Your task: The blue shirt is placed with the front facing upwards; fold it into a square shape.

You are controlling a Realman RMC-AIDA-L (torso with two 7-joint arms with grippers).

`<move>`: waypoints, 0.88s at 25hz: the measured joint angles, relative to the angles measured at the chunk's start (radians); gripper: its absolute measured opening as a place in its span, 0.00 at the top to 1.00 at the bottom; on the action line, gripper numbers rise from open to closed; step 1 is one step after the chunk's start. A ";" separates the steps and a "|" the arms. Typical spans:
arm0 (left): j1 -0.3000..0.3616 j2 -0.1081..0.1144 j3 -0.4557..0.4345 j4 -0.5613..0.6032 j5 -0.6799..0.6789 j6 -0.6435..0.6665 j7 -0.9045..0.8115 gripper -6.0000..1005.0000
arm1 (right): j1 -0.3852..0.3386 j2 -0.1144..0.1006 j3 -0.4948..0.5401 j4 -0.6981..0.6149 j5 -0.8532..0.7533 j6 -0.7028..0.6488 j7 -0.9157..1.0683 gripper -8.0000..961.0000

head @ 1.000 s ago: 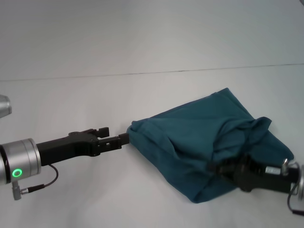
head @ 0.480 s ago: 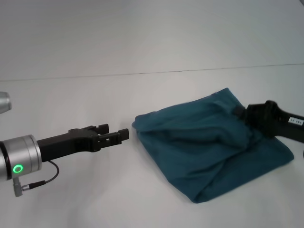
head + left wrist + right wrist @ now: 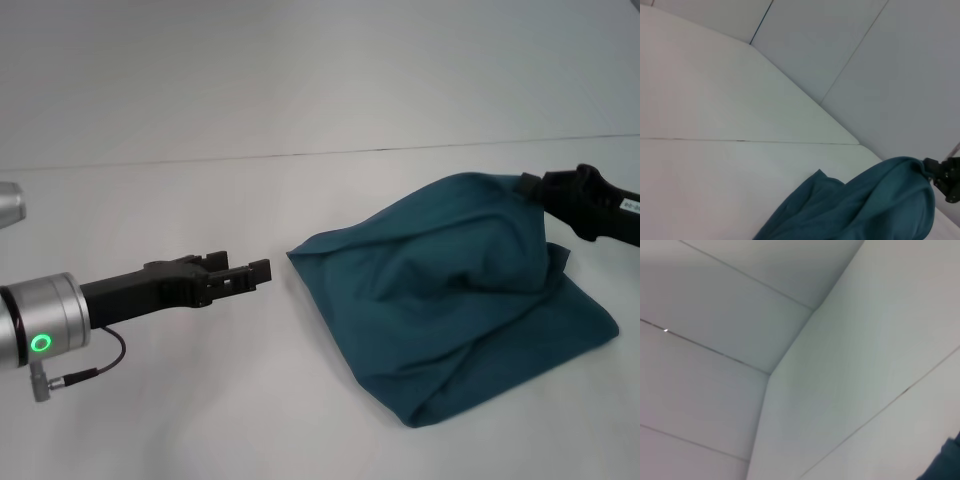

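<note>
On white table (image 3: pixel 150 400), blue shirt (image 3: pixel 450 300) bunched — right gripper (image 3: pixel 528 186) fingers pinching its raised edge, left gripper (image 3: pixel 255 272) fingers spread.

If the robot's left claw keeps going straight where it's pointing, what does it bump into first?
Most likely the blue shirt. The left gripper points across the table at the shirt's near corner, with only bare table between them. Its height above the table is unclear, so it might slide just over the edge.

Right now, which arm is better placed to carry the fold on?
Right, most likely. The right gripper is shut on the far upper edge of the blue shirt, which tents up toward it. The left gripper hangs beside the shirt's near-left corner, apart from the cloth.
</note>
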 joint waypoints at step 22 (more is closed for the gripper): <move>-0.010 0.006 0.000 0.000 0.007 -0.008 -0.035 0.12 | 0.097 0.018 -0.012 0.005 -0.003 0.223 -0.092 0.93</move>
